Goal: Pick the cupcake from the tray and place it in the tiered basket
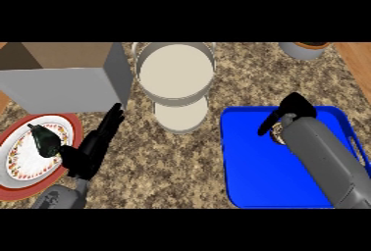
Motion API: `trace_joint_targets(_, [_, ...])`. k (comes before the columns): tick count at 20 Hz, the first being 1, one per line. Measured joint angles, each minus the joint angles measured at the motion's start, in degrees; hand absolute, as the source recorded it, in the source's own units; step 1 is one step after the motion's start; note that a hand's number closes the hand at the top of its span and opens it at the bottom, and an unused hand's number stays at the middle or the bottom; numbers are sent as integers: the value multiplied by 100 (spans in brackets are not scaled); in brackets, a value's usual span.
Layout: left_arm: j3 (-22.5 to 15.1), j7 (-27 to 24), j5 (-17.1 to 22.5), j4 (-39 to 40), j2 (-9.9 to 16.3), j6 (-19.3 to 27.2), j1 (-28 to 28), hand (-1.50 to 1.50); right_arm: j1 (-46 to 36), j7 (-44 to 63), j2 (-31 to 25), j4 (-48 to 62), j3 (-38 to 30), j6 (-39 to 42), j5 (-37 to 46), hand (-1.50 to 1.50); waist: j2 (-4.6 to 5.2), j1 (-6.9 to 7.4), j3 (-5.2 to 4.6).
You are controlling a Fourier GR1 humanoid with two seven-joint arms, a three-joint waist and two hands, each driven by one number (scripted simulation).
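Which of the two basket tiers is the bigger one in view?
The upper tier, the round pan farthest from the robot. The smaller tier shows just below it in the view, partly covered by it.

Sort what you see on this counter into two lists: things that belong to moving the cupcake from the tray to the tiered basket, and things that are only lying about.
Belong to the job:
- blue tray
- cupcake, mostly hidden under the right hand
- tiered basket

Lying about:
- plate with a dark item
- grey box
- pot at the far edge
- left hand, resting open
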Motion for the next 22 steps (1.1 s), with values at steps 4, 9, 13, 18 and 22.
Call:
trace_joint_targets(4, [63, -38, -45, 91, -59, -19, -47, 0, 301, -47, 54, -84, -152, -89, 148, -150, 4, -14, 0])
trace_joint_targets(9, [50, -60, -156, 48, -118, -52, 26, 0, 677, -103, 124, -301, -337, -166, 327, -150, 9, 6, 2])
trace_joint_targets(13, [122, -96, -212, 165, -195, -112, -32, 0, 831, -147, 196, -371, -495, -189, 489, -150, 18, 22, 2])
trace_joint_targets(18, [215, -46, -276, 175, -274, -175, -71, 0, 1092, -293, 303, -436, -706, -266, 695, 150, 21, 38, 1])
trace_joint_targets(22, [284, -16, -368, 108, -279, -256, -37, 0, 997, -638, 365, -244, -944, -542, 1017, 150, 23, 72, -1])
